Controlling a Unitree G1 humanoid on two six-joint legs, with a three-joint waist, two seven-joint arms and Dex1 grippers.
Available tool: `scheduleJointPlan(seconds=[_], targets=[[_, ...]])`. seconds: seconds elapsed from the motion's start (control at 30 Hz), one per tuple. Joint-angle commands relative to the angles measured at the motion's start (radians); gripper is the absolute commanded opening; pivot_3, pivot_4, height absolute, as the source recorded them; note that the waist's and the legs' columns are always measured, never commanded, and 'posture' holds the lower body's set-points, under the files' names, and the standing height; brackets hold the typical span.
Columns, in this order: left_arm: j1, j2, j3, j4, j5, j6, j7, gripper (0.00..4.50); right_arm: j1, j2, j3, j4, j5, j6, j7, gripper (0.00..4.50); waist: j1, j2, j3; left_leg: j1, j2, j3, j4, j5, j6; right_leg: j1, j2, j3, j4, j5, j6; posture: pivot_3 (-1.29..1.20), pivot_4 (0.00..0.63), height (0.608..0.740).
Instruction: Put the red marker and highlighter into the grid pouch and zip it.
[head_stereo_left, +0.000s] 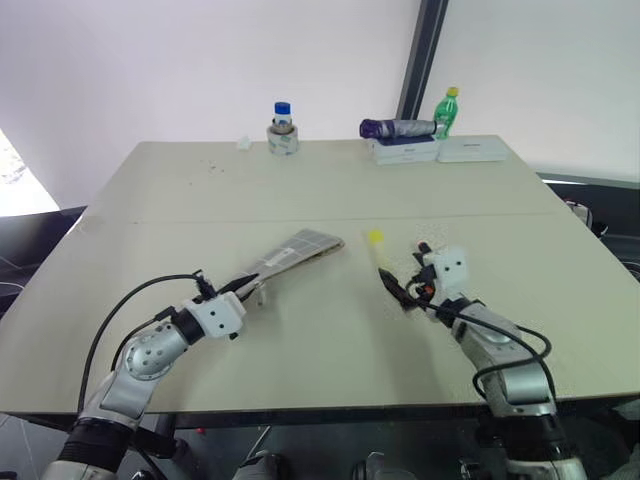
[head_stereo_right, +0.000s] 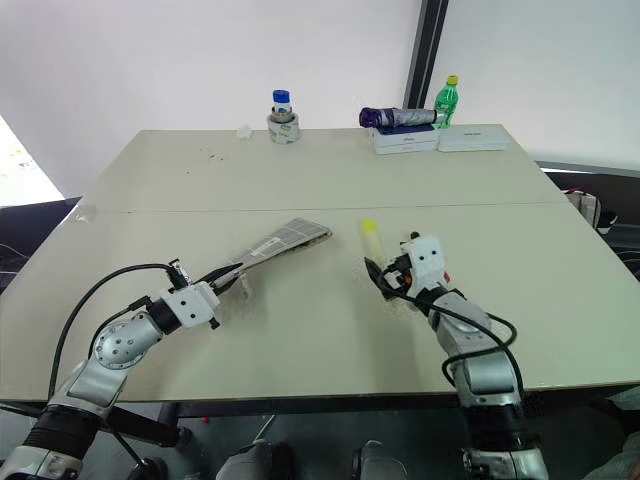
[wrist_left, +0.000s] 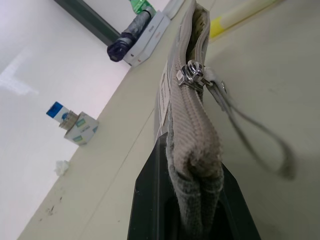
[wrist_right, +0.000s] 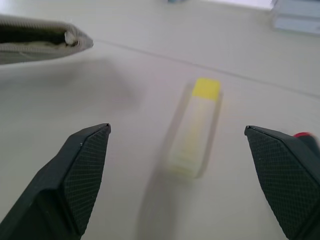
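Fingers of the left gripper (wrist_left: 192, 210) are clamped together on the near end of the grid pouch (head_stereo_right: 285, 241), which is held edge-up and reaches away from that gripper across the table (head_stereo_left: 300, 190); along the pouch's upper edge, just beyond the pinch, sits the metal zipper slider (wrist_left: 191, 75) with a grey pull strap (wrist_left: 260, 135) hanging to one side; past the slider the mouth of the pouch gapes. Right gripper (wrist_right: 180, 165) has its two black fingers (wrist_right: 82, 165) spread wide apart, with nothing between them; the highlighter (wrist_right: 192, 130) lies flat on the table just ahead of the gap, its bright yellow cap at the far end, touching neither finger; a small red tip, perhaps the red marker (wrist_right: 302, 134), peeps out beside one finger, though I cannot tell for sure. Open end of the pouch lies off to one side of the right gripper, apart from the highlighter.
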Motion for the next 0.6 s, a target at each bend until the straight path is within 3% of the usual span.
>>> scheduleJointPlan(seconds=[0.03, 0.17, 0.4, 0.6], targets=[[0.016, -0.002, 0.015, -0.044, 0.005, 0.003, 0.015, 0.0, -0.078, 0.014, 0.022, 0.03, -0.038, 0.061, -0.053, 4.49, 0.0, 0.0, 0.0, 0.0, 0.0, 0.0, 0.0, 0.0, 0.0, 0.0, 0.0, 0.0, 0.0, 0.0, 0.0, 0.0, 0.15, 0.74], [0.033, -0.002, 0.02, -0.061, 0.019, 0.01, 0.022, 0.0, -0.207, 0.062, 0.006, 0.166, -0.039, 0.149, -0.119, 4.49, -0.002, 0.0, 0.0, 0.0, 0.0, 0.0, 0.0, 0.0, 0.0, 0.0, 0.0, 0.0, 0.0, 0.0, 0.0, 0.0, 0.15, 0.74], [0.045, -0.004, 0.024, -0.083, 0.031, 0.024, 0.032, 0.0, -0.257, 0.031, 0.067, 0.282, -0.103, 0.145, -0.098, 4.49, 0.002, 0.0, 0.0, -0.001, 0.0, 0.002, 0.0, 0.0, 0.0, -0.001, -0.001, 0.0, 0.0, 0.0, 0.0, 0.0, 0.15, 0.74], [0.037, -0.003, 0.022, -0.084, 0.033, 0.029, 0.035, 0.0, -0.241, 0.013, 0.071, 0.253, -0.111, 0.135, -0.074, 2.72, -0.001, 0.0, 0.0, -0.001, 0.0, 0.002, 0.0, 0.0, 0.0, -0.001, 0.0, 0.0, 0.0, 0.0, 0.0, 0.0, 0.15, 0.74]])
